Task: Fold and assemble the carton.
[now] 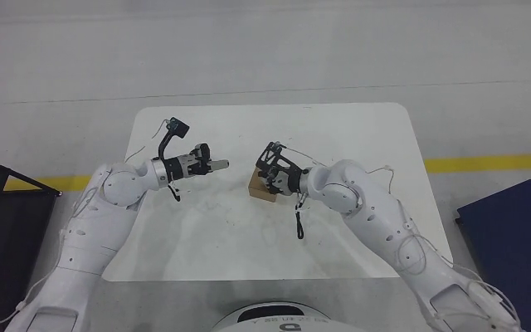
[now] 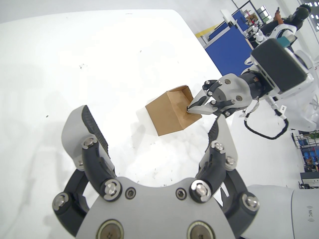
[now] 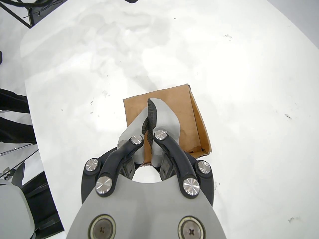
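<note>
A small brown carton [image 1: 260, 187] stands in the middle of the white table [image 1: 348, 133], one end open and its flap folded inward. My right gripper [image 1: 275, 178] is shut, its closed tips pressed against a side panel of the carton [image 2: 167, 115]. In the right wrist view the fingers [image 3: 159, 118] lie together over the carton's [image 3: 174, 105] flat panel. My left gripper [image 1: 222, 165] hovers a short way to the left of the carton. It is open with nothing between its fingers [image 2: 86, 125], and the carton lies ahead of it.
The table has rounded corners, and the right arm reaches in over its near right corner. A blue partition [image 1: 502, 236] stands on the floor at the right. A black frame [image 1: 17, 184] stands at the left. Bare tabletop surrounds the carton.
</note>
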Tool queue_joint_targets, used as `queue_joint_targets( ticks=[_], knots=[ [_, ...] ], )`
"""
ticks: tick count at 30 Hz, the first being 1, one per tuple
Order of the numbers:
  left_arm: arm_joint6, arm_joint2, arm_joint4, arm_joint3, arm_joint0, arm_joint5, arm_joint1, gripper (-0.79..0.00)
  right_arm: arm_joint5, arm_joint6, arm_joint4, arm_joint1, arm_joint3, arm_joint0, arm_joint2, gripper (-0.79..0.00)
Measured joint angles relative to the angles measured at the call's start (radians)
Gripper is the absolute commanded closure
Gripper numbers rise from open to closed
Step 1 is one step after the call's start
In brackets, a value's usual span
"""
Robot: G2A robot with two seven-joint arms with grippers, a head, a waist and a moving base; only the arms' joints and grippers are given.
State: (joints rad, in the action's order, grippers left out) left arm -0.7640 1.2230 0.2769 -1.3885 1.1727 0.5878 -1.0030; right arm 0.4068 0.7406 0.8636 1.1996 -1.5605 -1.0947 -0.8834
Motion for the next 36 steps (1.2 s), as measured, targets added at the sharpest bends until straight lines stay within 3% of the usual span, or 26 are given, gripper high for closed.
queue_joint_targets(
  ticks=[11, 16, 20, 25, 31, 36],
  knots=[
    [0.005, 0.006, 0.01, -0.019, 0.027, 0.004, 0.007, -0.785, 0.008, -0.009, 0.017, -0.004, -0.007, -0.005, -0.011, 0.0],
    [-0.06, 0.037, 0.079, -0.071, 0.044, 0.098, 0.025, -0.785, -0.141, -0.14, -0.044, -0.004, -0.003, -0.013, -0.102, 0.0],
    [-0.164, 0.047, 0.147, -0.129, 0.059, 0.144, 0.041, -0.785, -0.244, -0.09, -0.154, 0.004, 0.047, 0.001, -0.124, 0.0],
    [-0.28, -0.015, 0.205, -0.209, 0.044, 0.15, 0.046, -0.785, -0.354, 0.089, -0.301, 0.026, 0.156, 0.067, -0.082, 0.0],
    [-0.308, -0.141, 0.283, -0.212, -0.02, 0.088, 0.026, -0.785, -0.326, 0.225, -0.411, 0.042, 0.247, 0.135, -0.045, 0.0],
    [-0.305, -0.237, 0.347, -0.179, -0.08, 0.015, 0.005, -0.785, -0.304, 0.208, -0.429, 0.04, 0.282, 0.157, -0.071, 0.0]
  ],
)
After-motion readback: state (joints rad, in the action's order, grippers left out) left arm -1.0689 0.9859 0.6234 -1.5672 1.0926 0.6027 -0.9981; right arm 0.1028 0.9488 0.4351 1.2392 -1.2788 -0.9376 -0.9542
